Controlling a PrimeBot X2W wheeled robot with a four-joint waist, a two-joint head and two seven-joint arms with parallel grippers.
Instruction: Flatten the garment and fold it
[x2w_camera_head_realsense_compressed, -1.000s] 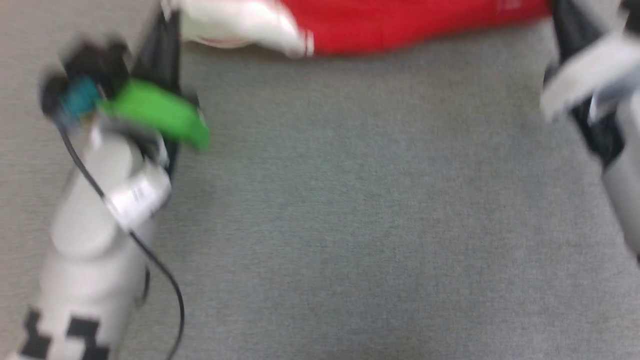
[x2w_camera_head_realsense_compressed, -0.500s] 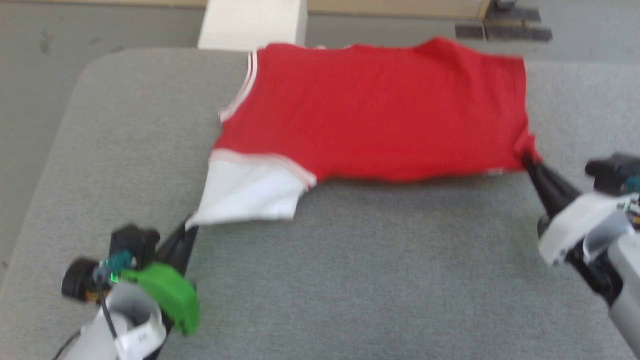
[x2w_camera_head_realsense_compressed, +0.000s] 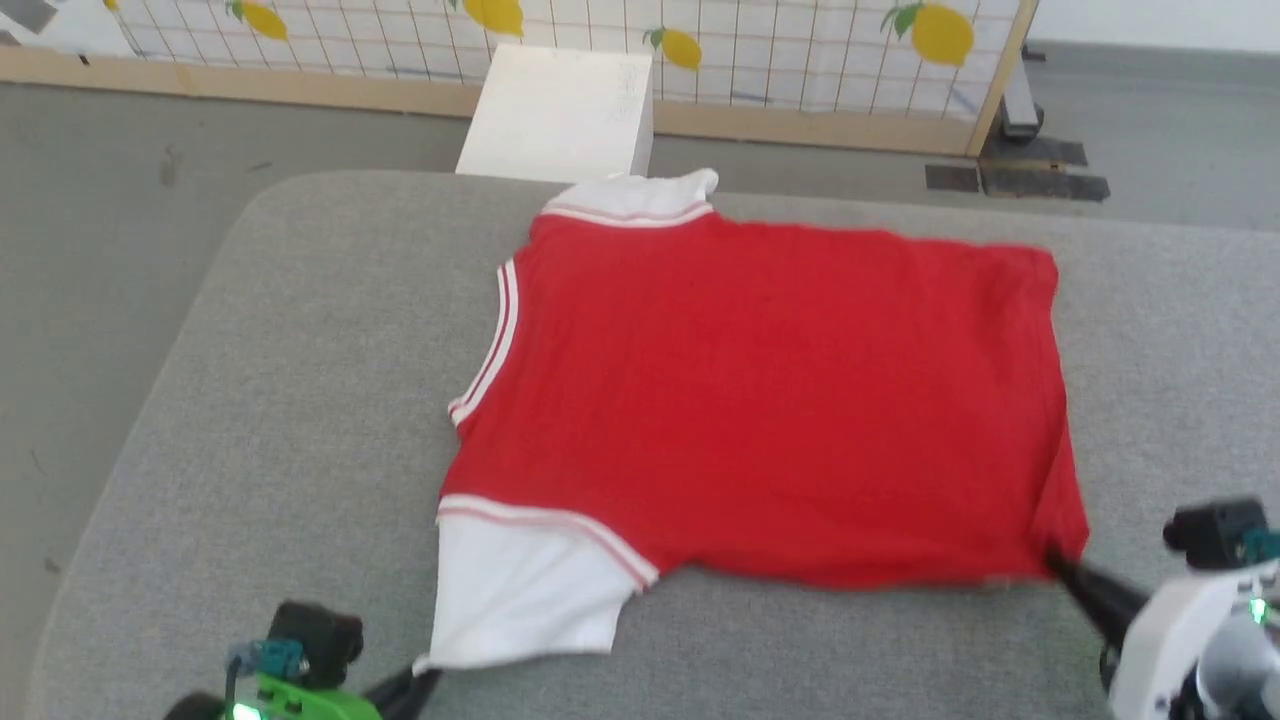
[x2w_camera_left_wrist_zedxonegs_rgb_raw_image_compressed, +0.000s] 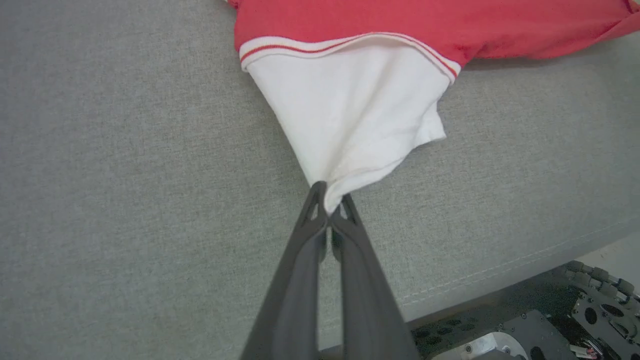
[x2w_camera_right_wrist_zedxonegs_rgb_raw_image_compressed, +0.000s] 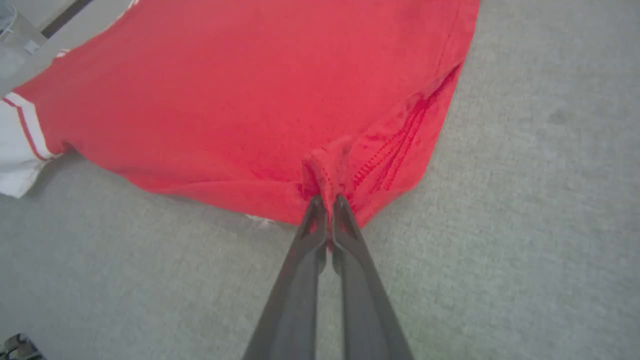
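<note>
The red jersey T-shirt (x2w_camera_head_realsense_compressed: 760, 400) is spread mid-way across the grey padded table (x2w_camera_head_realsense_compressed: 300, 400). A white sleeve corner is pinched by the left gripper (x2w_camera_left_wrist_zedxonegs_rgb_raw_image_compressed: 329, 196) and a hem corner by the right gripper (x2w_camera_right_wrist_zedxonegs_rgb_raw_image_compressed: 325, 200). Both pinches have been kept while the head camera was raised. Flattening is judged nearly done.

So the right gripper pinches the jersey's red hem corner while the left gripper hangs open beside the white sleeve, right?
No: the left gripper is shut on the edge of the jersey's white sleeve, as the left wrist view shows. The rest holds.
</note>
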